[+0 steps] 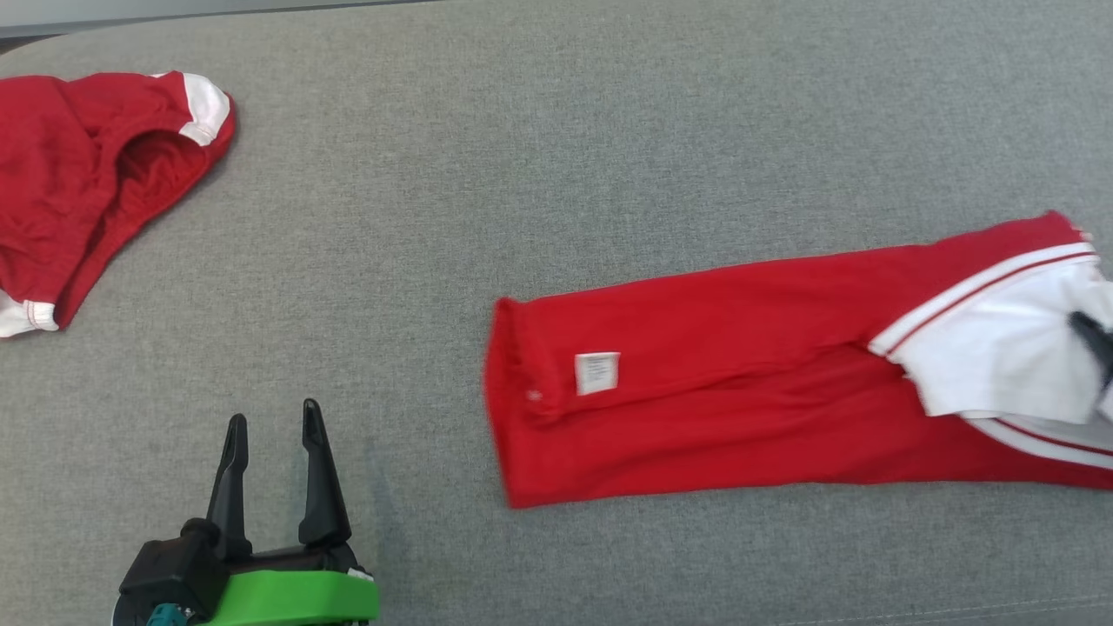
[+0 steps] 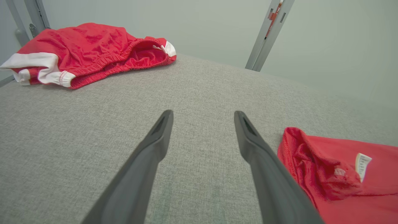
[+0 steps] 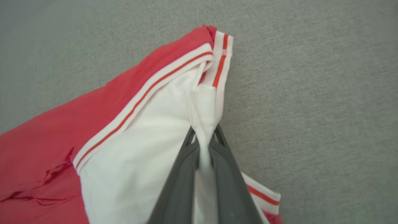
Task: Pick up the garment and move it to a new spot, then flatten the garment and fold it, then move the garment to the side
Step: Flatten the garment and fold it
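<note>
A red garment [image 1: 713, 382] with a white, red-striped panel lies stretched across the right half of the grey padded surface [image 1: 522, 174]; a small white label faces up near its left end. My right gripper [image 1: 1087, 326] is at the garment's right end. The right wrist view shows that gripper [image 3: 203, 132] shut on a pinch of the white fabric, with the garment [image 3: 140, 140] pulled up into a peak between the fingers. My left gripper [image 1: 274, 417] stands open at the lower left, holding nothing. In the left wrist view the left gripper [image 2: 203, 116] points over bare surface, the garment's [image 2: 342, 180] left end just to its right.
A second red garment with white trim [image 1: 87, 174] [image 2: 87, 49] lies crumpled at the far left corner, also seen ahead of the left fingers. Metal frame posts [image 2: 267, 34] rise behind the surface's far edge. Bare grey surface separates the two garments.
</note>
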